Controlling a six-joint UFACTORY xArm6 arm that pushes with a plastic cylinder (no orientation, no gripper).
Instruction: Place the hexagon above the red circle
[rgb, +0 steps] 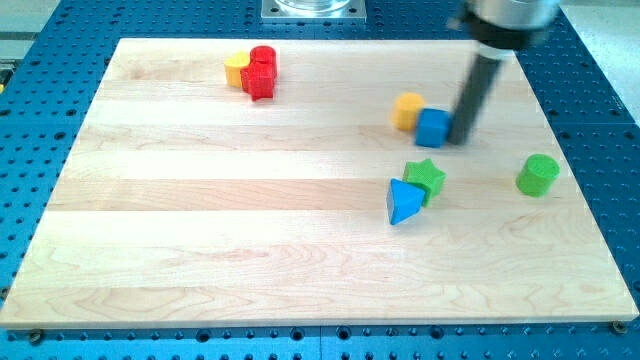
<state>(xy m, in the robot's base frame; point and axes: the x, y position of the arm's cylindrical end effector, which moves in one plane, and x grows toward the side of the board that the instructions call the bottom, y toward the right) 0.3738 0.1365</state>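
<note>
The yellow hexagon (407, 110) lies right of the board's middle, touching the left side of a blue cube (433, 127). The red circle (264, 58) sits near the view's top, left of centre, far to the left of the hexagon. My tip (458, 139) is down at the blue cube's right side, touching it or nearly so, with the cube between it and the hexagon. The rod leans up and to the right from the tip.
A small yellow block (236, 68) and a red star-like block (259, 85) press against the red circle. A green star (426, 177) and a blue triangle (403, 202) lie below the cube. A green circle (538, 175) sits at the right. The wooden board (200, 220) has blue perforated table around it.
</note>
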